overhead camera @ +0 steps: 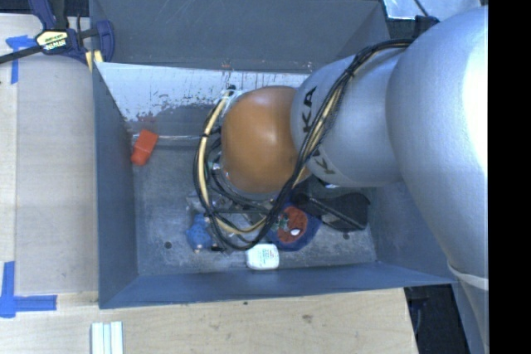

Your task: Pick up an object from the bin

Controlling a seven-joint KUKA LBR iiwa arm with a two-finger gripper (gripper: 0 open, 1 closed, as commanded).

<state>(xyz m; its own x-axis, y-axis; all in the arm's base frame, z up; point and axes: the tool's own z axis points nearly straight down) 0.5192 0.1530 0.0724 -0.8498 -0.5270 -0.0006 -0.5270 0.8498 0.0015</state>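
**Camera view: wrist low in the bin, jaws hidden beneath its orange cover**

The arm [390, 120] reaches deep into the grey metal bin [116, 203]. Its domed orange cover [257, 141] and a tangle of black and yellow cables [207, 178] sit right over the jaws, so I cannot tell whether they are wide, narrow or holding anything.

Nothing shows which thing is being picked, only what lies closest. A small blue piece [197, 236] lies just beside the jaws on the side away from the arm, half under the cables. A white piece [264, 257], flat and rounded, lies just past them towards the bin's near wall. A red-and-blue round thing [292, 228] is close on the arm's side, with a long black thing [340, 210] beyond it under the arm. An orange block [143, 147] sits well apart, against the foot of the far sloping wall.

In my judgement the step in hand is the descent or the close onto one of those near pieces. To do it well, the jaws should come straight down and centred on a single piece, keeping the loose cables clear of the neighbours. They should close only when the piece sits squarely between them.

The white piece looks smooth and hard, probably plastic, and may slip or skid on the scuffed metal floor. The round thing looks curved and glossy, so a grip across its widest part would likely hold better than one on its edge. The blue piece is too hidden to judge its shape.
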